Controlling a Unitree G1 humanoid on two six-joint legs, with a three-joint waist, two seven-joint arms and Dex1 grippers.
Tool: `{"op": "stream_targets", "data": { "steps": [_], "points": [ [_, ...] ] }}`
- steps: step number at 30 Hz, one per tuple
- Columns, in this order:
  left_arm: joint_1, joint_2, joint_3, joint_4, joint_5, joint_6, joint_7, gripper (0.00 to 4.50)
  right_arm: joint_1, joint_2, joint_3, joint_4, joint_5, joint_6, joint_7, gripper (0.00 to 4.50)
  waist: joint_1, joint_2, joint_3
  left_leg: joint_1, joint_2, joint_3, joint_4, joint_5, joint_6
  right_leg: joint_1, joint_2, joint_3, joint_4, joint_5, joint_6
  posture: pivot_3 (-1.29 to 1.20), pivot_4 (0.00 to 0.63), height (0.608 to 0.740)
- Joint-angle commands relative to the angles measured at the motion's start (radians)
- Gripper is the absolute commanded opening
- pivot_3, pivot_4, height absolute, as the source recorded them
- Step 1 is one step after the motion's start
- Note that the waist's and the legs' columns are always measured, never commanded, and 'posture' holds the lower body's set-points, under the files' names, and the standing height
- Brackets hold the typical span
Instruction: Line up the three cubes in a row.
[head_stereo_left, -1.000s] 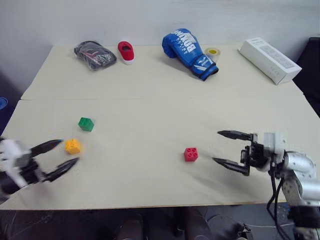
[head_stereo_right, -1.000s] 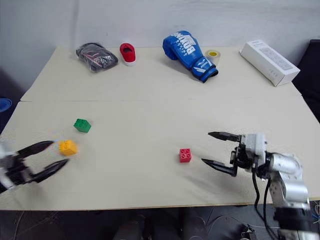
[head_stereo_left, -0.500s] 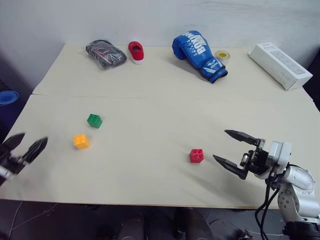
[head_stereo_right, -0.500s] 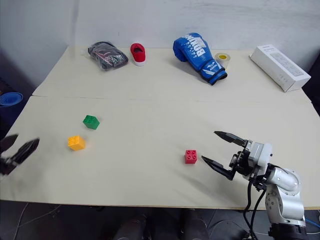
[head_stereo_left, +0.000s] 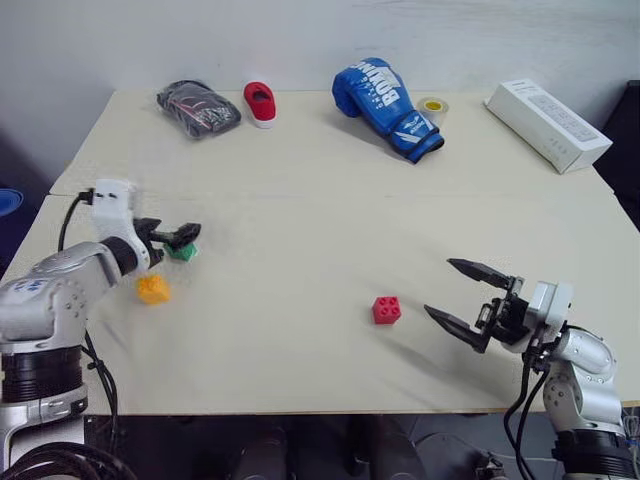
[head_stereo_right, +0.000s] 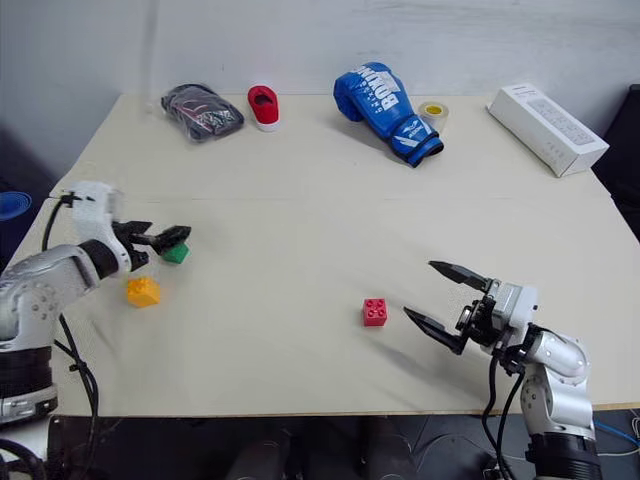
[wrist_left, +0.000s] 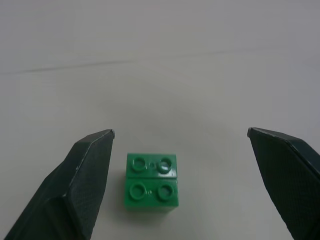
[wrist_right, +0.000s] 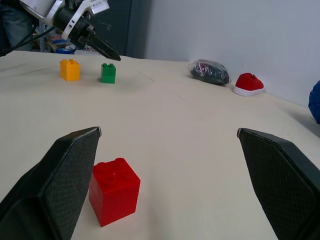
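table (head_stereo_left: 320, 190): pale beige top, takes up most of the scene; seam line runs left-right across it, a bit far of the middle.
white box (head_stereo_left: 546, 122): long carton, far right corner, lying angled.
boxing glove (head_stereo_left: 384, 103): blue w/ white lettering, far edge, right of centre.
black bundle (head_stereo_left: 198, 107): dark wrapped item, far left.
red shoe (head_stereo_left: 260, 103): just right of the black bundle, far edge.
tape roll (head_stereo_left: 432, 105): yellowish, just right of the glove's cuff.
left gripper (head_stereo_left: 183, 236): jaws wide apart, holding nothing; tips over the green cube at the left side of the table. In the left wrist view the cube sits between the 2 fingers, nearer 1 finger (wrist_left: 82, 180) than the other, w/ a gap on both sides, no contact.
right gripper (head_stereo_left: 458, 294): jaws spread wide, empty; near right, pointing left toward the red cube, which lies just left of the tips, not between them, apart from both.
green cube (head_stereo_left: 182, 250): left side, just near of the seam, 4 studs up.
orange-yellow cube (head_stereo_left: 153, 289): just near-left of the green 1, apart from it, outside the left jaws.
red cube (head_stereo_left: 386, 310): near centre-right, well apart from the other 2 cubes; 3 cubes not in a row.
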Motion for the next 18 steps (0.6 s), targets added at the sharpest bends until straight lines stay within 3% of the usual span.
{"op": "stream_targets", "data": {
  "steps": [1, 10, 18],
  "points": [
    [-0.028, 0.003, -0.01, 0.037, 0.052, -0.019, 0.001, 4.5, 0.02, 0.01, -0.003, -0.05, 0.006, -0.021, -0.015, 4.48, 0.002, 0.0, 0.0, 0.0, 0.0, 0.0, 0.0, 0.0, 0.0, 0.0, 0.0, 0.0, 0.0, 0.0, 0.0, 0.0, 0.15, 0.74],
    [-0.078, -0.05, -0.039, 0.137, 0.105, -0.082, -0.037, 4.5, 0.05, -0.003, -0.004, -0.183, 0.021, 0.029, -0.093, 4.48, 0.006, 0.0, 0.0, 0.0, -0.001, 0.0, 0.001, 0.0, 0.0, 0.0, -0.001, 0.0, 0.0, 0.0, 0.0, 0.0, 0.15, 0.74],
    [-0.091, -0.034, -0.077, 0.181, 0.171, -0.117, -0.069, 1.97, 0.048, -0.007, 0.002, -0.247, 0.016, 0.081, -0.142, 4.5, 0.004, 0.0, 0.0, 0.0, 0.0, 0.0, 0.001, 0.0, 0.0, 0.0, -0.001, 0.0, 0.001, 0.0, 0.0, 0.0, 0.15, 0.74]
  ]
}}
